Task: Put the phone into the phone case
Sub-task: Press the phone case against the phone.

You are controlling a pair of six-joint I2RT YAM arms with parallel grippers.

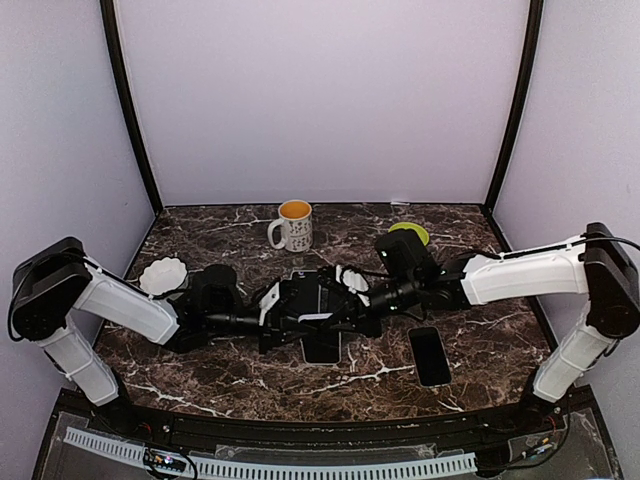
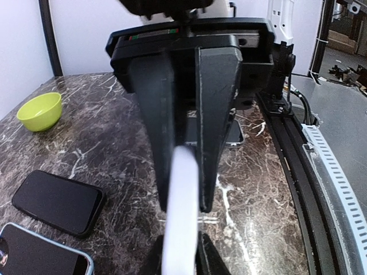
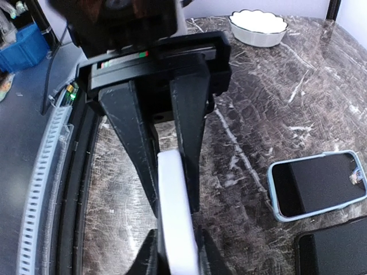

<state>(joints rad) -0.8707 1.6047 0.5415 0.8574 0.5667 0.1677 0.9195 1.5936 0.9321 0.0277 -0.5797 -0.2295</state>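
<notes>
Marble table (image 1: 230, 385), arms meeting at centre. Left gripper (image 3: 174, 203) and right gripper (image 2: 184, 200) are each clamped tight on opposite ends of a white-edged slab (image 2: 180, 240), likely the case. A black phone (image 1: 430, 355) lies loose at 4 o'clock of them. Fitting is judged unfinished, as the slab's contents are unclear.

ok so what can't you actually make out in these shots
- left wrist: a blurred white strip sits at the left hand, so open or shut is unclear; the blue-rimmed item is cut by the bottom edge
- right wrist: the same blur at the right hand; the black item is cut by the corner
- top view: the dark slab is half covered by both hands; phone or case, unclear
</notes>
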